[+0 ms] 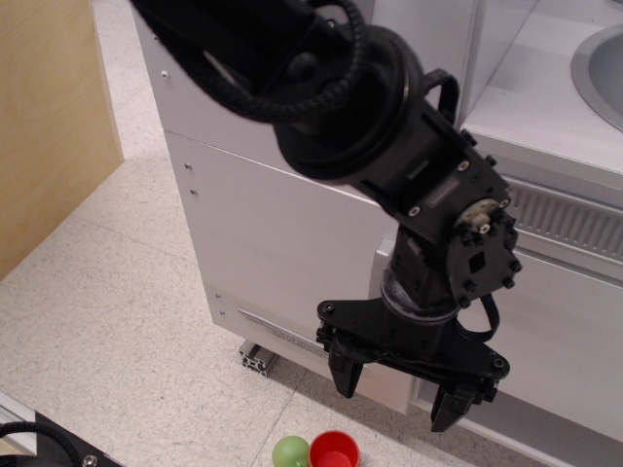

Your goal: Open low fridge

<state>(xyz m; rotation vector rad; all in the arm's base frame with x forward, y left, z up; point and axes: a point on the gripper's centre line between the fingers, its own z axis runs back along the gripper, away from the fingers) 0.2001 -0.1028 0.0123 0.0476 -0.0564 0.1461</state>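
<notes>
The low fridge (pixel 282 243) is the large flat white door in the middle left, with an embossed strip (pixel 282 332) near its bottom edge and small hinges (pixel 191 181) on its left side. Its handle is hidden behind my arm. My black gripper (pixel 396 393) hangs in front of the door's lower right corner, pointing down at the floor. It is open and empty, with its fingertips (pixel 343 377) spread wide. I cannot tell whether the door is flush or slightly ajar.
A ribbed grey vent (pixel 569 226) lies on the cabinet at the right, below a counter with a grey sink (pixel 602 60). A wooden panel (pixel 49 126) stands at the left. A green ball (pixel 289 452) and a red cup (pixel 334 451) lie on the floor below the gripper.
</notes>
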